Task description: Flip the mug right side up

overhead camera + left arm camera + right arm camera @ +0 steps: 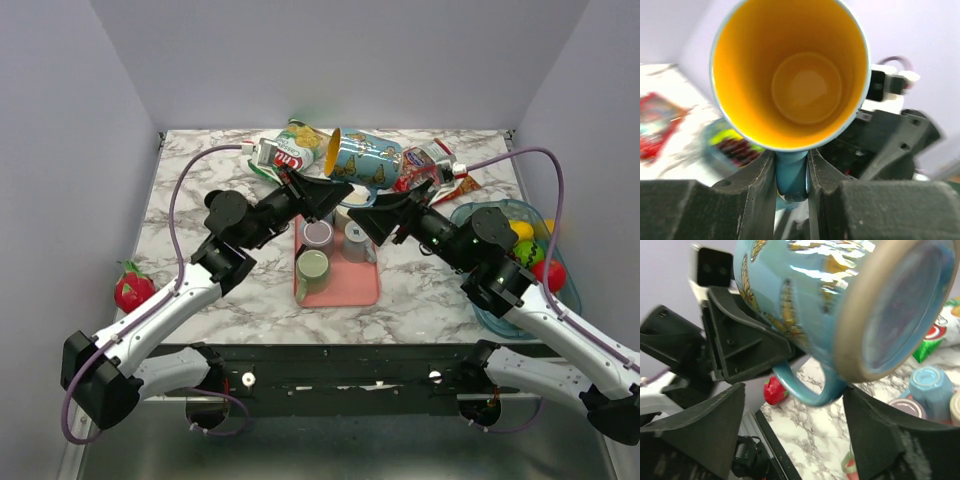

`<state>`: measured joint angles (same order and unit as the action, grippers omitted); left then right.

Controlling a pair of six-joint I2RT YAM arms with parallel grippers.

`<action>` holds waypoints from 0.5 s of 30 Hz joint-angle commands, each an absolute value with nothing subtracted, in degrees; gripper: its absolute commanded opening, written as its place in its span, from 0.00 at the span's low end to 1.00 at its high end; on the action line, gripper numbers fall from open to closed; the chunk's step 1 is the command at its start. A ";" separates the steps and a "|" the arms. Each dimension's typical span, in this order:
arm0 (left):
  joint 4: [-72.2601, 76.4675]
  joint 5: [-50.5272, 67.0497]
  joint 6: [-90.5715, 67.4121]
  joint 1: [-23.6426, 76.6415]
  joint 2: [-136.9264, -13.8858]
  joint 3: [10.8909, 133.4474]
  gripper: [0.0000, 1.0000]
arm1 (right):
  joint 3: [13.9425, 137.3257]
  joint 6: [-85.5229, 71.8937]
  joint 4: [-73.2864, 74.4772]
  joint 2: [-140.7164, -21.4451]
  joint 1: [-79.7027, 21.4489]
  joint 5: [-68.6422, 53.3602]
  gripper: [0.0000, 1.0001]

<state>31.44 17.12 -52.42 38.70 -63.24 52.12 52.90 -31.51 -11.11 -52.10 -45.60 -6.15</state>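
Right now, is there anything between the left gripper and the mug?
Nothing. In the left wrist view the left gripper is shut straight onto the teal handle of the mug, finger against handle on both sides, with no object between.

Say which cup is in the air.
The blue butterfly mug, held sideways by its handle in the left tool; the small cups sit on the pink tray.

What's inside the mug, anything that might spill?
Nothing: the left wrist view looks straight into the mug, its yellow walls and bottom bare. The left gripper clamps only the handle outside, so no part of the interior is covered.
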 commanded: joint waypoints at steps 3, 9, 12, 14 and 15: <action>4.50 0.45 -32.11 38.32 -59.94 62.40 0.00 | 51.68 -31.11 -1.59 -50.89 -46.05 2.19 0.90; -8.95 -12.02 -23.92 38.32 -61.34 66.88 0.00 | 50.63 -32.52 5.53 -51.07 -46.06 7.90 0.92; -12.39 -19.40 -20.75 38.41 -62.05 67.32 0.00 | 50.01 -32.52 7.20 -50.80 -46.06 9.40 0.92; -13.97 -25.18 -19.26 38.32 -62.49 66.98 0.00 | 49.83 -32.43 8.08 -50.71 -46.05 10.37 0.92; -14.50 -27.05 -18.99 38.32 -63.10 66.89 0.00 | 49.66 -32.34 8.35 -50.71 -46.05 10.55 0.92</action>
